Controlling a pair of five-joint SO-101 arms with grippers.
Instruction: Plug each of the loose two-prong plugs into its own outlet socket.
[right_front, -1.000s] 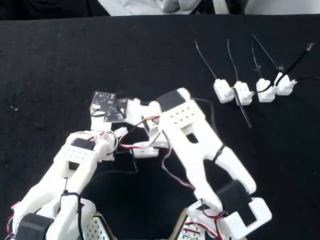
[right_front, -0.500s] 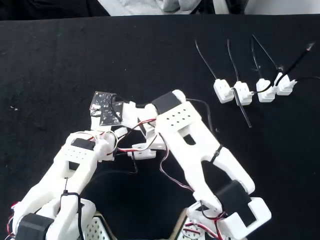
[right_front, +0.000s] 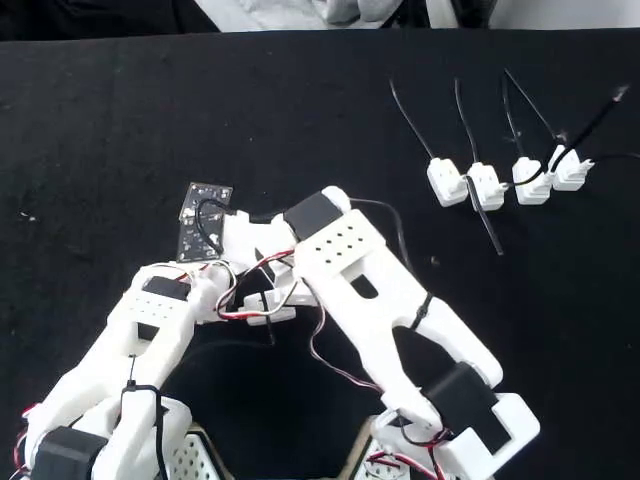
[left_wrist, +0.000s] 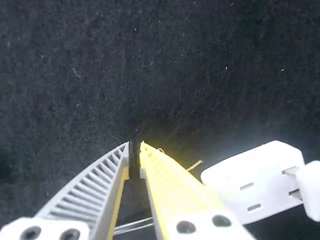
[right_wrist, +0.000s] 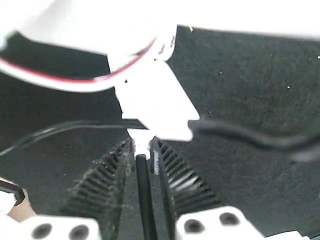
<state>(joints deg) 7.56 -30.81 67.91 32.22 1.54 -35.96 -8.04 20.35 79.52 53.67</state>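
Over black table (right_front: 100, 120), left gripper (left_wrist: 134, 147) sits closed; right gripper (right_wrist: 142, 145) clamps plug cord (right_wrist: 145, 200).

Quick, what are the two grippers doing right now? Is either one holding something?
Left gripper: shut on a thin black cord.
Right gripper: shut on the black cable just behind its white plug.

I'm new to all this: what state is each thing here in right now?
left gripper: shut on a thin black cord.
right gripper: shut on the plug's cable.
plug: held by its cable, its white tip against the outlet; seated or not, cannot tell.
outlet: at the right gripper's tips.
row of white connectors: lying on the table, untouched.
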